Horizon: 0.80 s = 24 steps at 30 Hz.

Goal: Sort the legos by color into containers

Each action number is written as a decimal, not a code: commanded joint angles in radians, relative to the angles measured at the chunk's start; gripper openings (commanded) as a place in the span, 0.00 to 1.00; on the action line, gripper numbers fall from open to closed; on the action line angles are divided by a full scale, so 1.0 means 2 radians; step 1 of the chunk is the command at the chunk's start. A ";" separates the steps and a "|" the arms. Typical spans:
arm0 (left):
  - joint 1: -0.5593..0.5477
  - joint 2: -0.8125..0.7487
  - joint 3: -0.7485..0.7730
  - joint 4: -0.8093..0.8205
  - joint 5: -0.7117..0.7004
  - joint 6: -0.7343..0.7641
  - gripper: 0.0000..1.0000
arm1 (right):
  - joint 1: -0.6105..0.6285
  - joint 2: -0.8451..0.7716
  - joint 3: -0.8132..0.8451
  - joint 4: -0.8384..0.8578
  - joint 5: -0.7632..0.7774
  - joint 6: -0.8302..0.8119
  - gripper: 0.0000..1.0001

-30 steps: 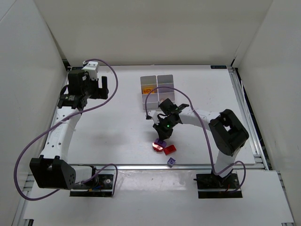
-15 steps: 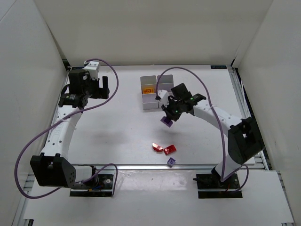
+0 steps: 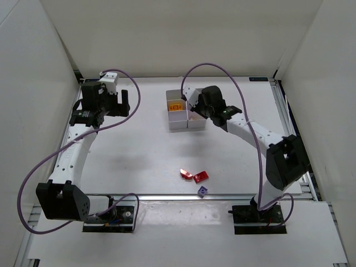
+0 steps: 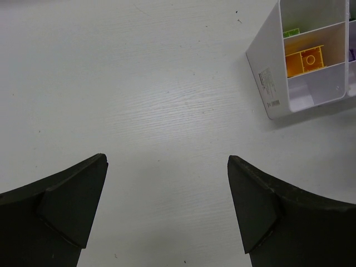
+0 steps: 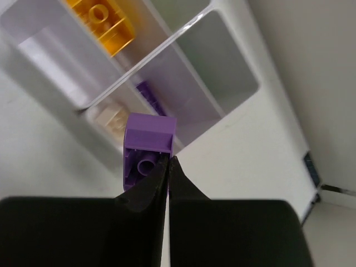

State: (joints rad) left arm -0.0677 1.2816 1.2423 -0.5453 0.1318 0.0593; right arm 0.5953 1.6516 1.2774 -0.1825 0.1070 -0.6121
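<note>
The white containers (image 3: 178, 125) stand at the back middle of the table. My right gripper (image 3: 195, 113) hovers over their right side, shut on a purple lego (image 5: 148, 140) held by its edge above a bin wall (image 5: 167, 43). The bins below hold an orange lego (image 5: 103, 19), a tan lego (image 5: 111, 118) and another purple lego (image 5: 150, 92). Two red legos (image 3: 186, 174) (image 3: 201, 176) and a small purple one (image 3: 203, 191) lie near the front edge. My left gripper (image 4: 167, 161) is open and empty over bare table, left of the containers (image 4: 266, 72); an orange lego (image 4: 305, 60) and a green one (image 4: 292, 32) show inside.
White walls enclose the table on three sides. The right arm's purple cable (image 3: 211, 69) arcs above the containers. The left arm (image 3: 78, 150) stretches along the left side.
My right gripper has lifted the purple lego from beside the red ones near the front and carried it back over the containers. The left arm has not moved.
</note>
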 commanded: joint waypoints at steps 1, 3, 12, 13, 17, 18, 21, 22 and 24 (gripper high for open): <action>-0.001 -0.007 0.020 0.007 0.002 -0.003 0.99 | -0.002 0.013 0.022 0.119 0.046 -0.047 0.00; -0.001 -0.006 0.021 0.005 0.000 -0.004 0.99 | 0.001 0.019 0.019 0.170 0.055 -0.064 0.00; -0.002 -0.005 0.020 -0.001 -0.008 -0.004 0.99 | 0.007 0.060 -0.033 0.377 0.076 -0.136 0.00; -0.001 -0.005 0.020 -0.001 -0.007 -0.006 0.99 | 0.007 0.065 -0.038 0.388 0.078 -0.140 0.00; -0.001 -0.001 0.022 -0.001 -0.010 -0.004 0.99 | 0.000 0.078 -0.037 0.391 0.078 -0.117 0.00; -0.001 0.000 0.022 -0.001 -0.011 -0.004 0.99 | -0.002 0.078 -0.035 0.388 0.079 -0.095 0.00; -0.001 0.000 0.022 -0.001 -0.013 -0.004 0.99 | -0.005 0.088 -0.024 0.369 0.083 -0.066 0.00; -0.001 0.000 0.022 -0.001 -0.014 -0.004 0.99 | -0.005 0.090 -0.022 0.363 0.083 -0.061 0.00; -0.001 -0.002 0.020 0.000 -0.016 -0.003 0.99 | -0.007 0.096 -0.013 0.357 0.085 -0.046 0.00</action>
State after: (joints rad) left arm -0.0677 1.2888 1.2461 -0.5461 0.1123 0.0559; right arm 0.5892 1.8328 1.2015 0.4744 0.2543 -0.7753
